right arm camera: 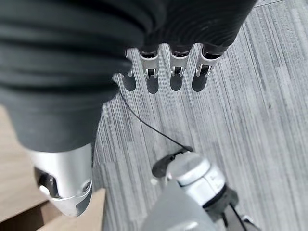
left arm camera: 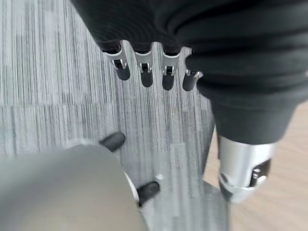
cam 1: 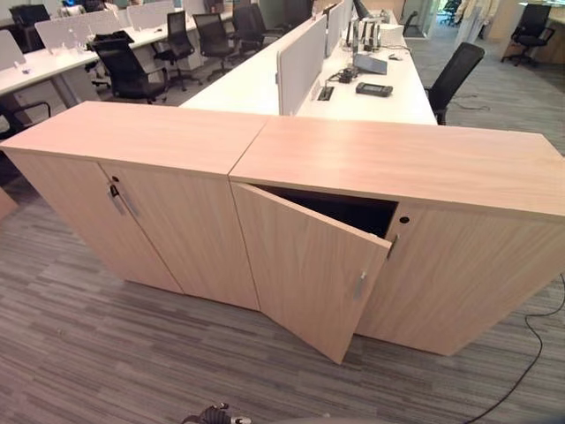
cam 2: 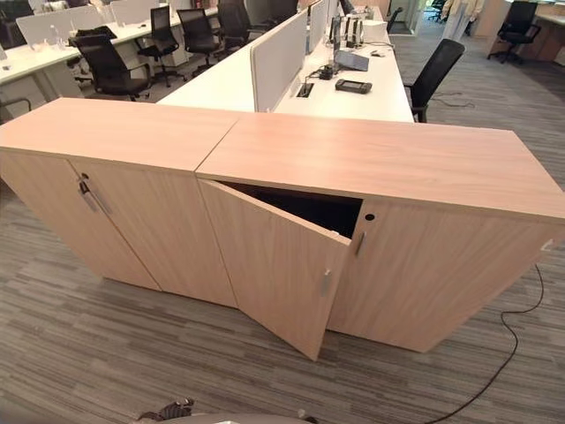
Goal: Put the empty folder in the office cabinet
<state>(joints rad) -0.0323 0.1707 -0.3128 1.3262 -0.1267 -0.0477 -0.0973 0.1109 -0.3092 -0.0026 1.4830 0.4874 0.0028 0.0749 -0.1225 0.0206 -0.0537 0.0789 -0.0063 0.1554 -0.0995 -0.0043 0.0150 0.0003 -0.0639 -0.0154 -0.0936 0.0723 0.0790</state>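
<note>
Nearest, the left hand [left arm camera: 154,72] hangs over the grey striped carpet [left arm camera: 57,86], its fingers straight and relaxed, holding nothing. The right hand [right arm camera: 163,72] hangs the same way, fingers loose and empty. No folder lies in either hand or anywhere on the floor or cabinet tops, so I cannot tell where the folder is.

Ahead stands the low light-wood office cabinet [cam 1: 459,168]. Its left-hand door [cam 1: 305,274], with a slim metal handle [cam 1: 359,284] near its free edge, stands ajar, swung out towards the robot; the interior [cam 1: 353,210] behind it is dark. The gap opens to the right of the door's free edge, so the right hand looks better placed to reach in.

A matching closed cabinet [cam 1: 132,141] adjoins on the left. Beyond are white desks [cam 1: 371,102] with grey dividers [cam 1: 300,62] and black office chairs [cam 1: 450,75].
</note>
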